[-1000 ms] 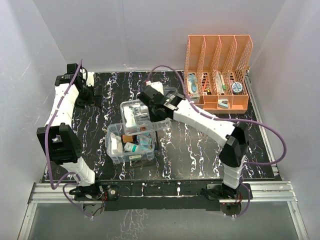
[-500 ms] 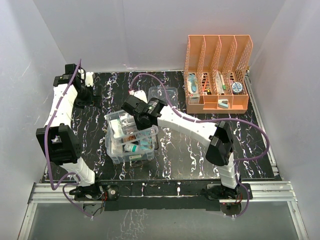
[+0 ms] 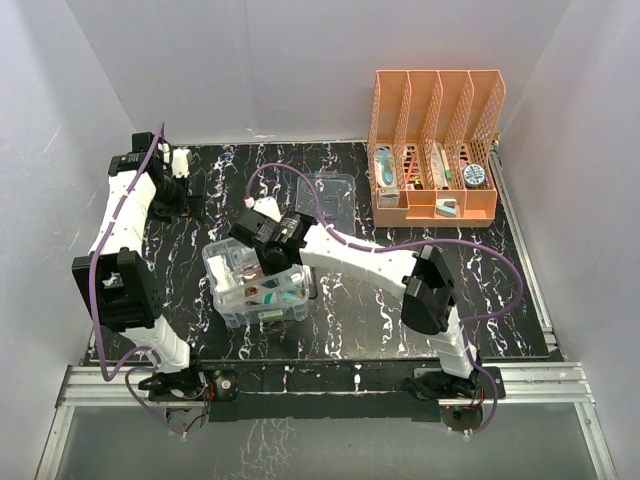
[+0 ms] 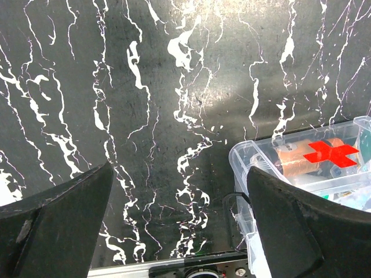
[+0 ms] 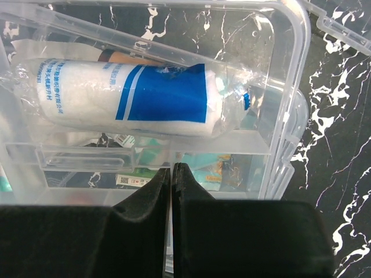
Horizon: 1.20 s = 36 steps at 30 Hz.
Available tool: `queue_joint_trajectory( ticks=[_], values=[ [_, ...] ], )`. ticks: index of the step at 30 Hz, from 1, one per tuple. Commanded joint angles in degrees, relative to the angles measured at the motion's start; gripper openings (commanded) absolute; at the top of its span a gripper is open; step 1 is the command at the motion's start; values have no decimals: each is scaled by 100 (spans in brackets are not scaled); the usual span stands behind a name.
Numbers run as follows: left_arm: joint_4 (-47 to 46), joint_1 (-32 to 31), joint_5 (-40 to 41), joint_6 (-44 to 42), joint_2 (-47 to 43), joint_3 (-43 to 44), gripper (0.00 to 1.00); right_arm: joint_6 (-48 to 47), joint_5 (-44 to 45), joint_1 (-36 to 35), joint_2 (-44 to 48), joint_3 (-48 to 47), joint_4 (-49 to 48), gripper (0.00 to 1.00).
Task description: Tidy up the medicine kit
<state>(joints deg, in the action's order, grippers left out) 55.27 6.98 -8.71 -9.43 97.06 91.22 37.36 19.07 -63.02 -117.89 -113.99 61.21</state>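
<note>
The deep clear box (image 3: pixel 285 305) of the medicine kit stands left of centre, with small packets and a bottle inside. My right gripper (image 3: pixel 264 250) is shut on a thin divider wall of the clear divided tray (image 3: pixel 228 266), which sits askew over the box's top. In the right wrist view the fingertips (image 5: pixel 172 168) pinch that wall, and a white bandage roll (image 5: pixel 122 95) with a blue band lies in the tray (image 5: pixel 287 87). The clear lid (image 3: pixel 332 193) lies flat behind. My left gripper (image 3: pixel 186 186) is open at the back left; in its own view (image 4: pixel 179 191) it hangs over bare table beside the box corner (image 4: pixel 243 165).
A tall orange perforated rack (image 3: pixel 436 150) with several slots holding small items stands at the back right. White walls close in the left, back and right sides. The black marbled table (image 3: pixel 380 300) ends at a metal rail in front.
My right arm has carried the tray left and toward the front, from behind the box to over its top. The left arm has not moved.
</note>
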Motion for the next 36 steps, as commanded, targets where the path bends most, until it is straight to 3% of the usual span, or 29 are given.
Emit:
queue_joint_trajectory(
  ticks=[1,16,36],
  values=[
    [29,31,-121,-52,-397,-75,99,185,83,9,2,-158,-293,0],
    [-66,51,-273,-106,-415,-218,99,960,197,-7,362,753,-288,0],
    [-182,69,-562,-408,-392,-389,99,1924,474,-352,84,353,607,0]
  ],
)
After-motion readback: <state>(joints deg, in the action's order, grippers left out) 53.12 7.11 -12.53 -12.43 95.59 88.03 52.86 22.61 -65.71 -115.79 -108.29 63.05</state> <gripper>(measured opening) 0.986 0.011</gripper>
